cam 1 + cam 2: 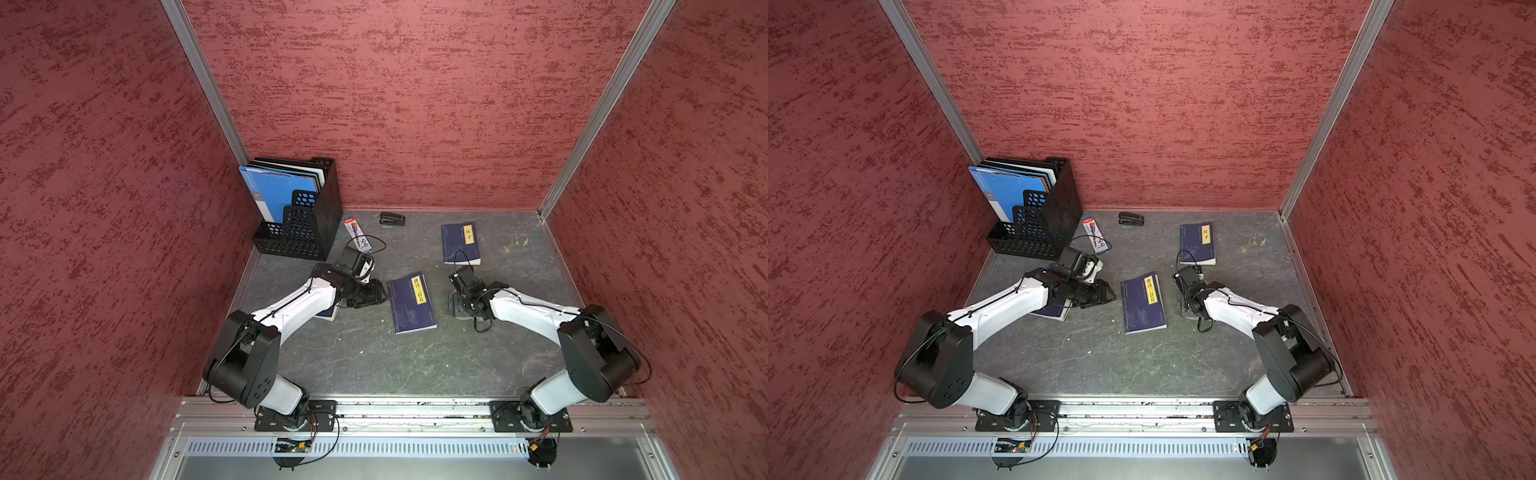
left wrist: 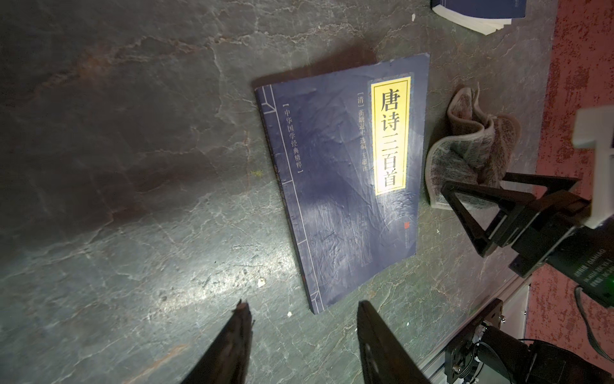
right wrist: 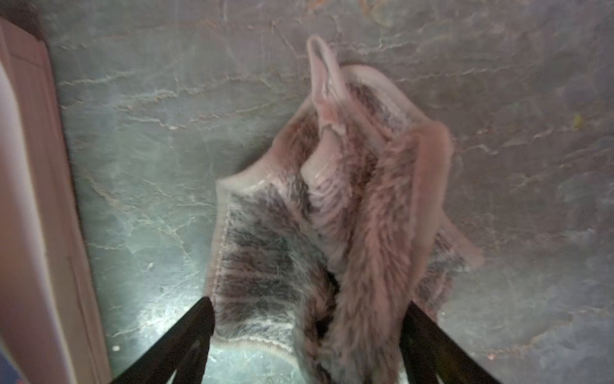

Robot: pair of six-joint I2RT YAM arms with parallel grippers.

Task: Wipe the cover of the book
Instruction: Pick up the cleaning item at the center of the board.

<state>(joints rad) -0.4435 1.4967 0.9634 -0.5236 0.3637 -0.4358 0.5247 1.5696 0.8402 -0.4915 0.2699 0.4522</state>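
The book [image 1: 411, 302] [image 1: 1143, 302], dark blue with a yellow title label, lies flat and closed mid-table; the left wrist view shows its creased cover [image 2: 342, 186]. My left gripper [image 1: 374, 295] [image 2: 304, 306] is open just left of the book, well above the table, with nothing between its fingers. A crumpled pinkish-grey fuzzy cloth [image 3: 332, 216] [image 2: 471, 146] sits on the table right of the book. My right gripper [image 3: 308, 303] [image 1: 456, 301] is open, one finger on each side of the cloth's near end.
A second blue book [image 1: 460, 243] lies at the back right, and a third [image 1: 328, 311] lies partly under my left arm. A black file rack [image 1: 299, 208] with blue folders stands back left, with a pen box [image 1: 357, 234] and a stapler [image 1: 392, 219] nearby.
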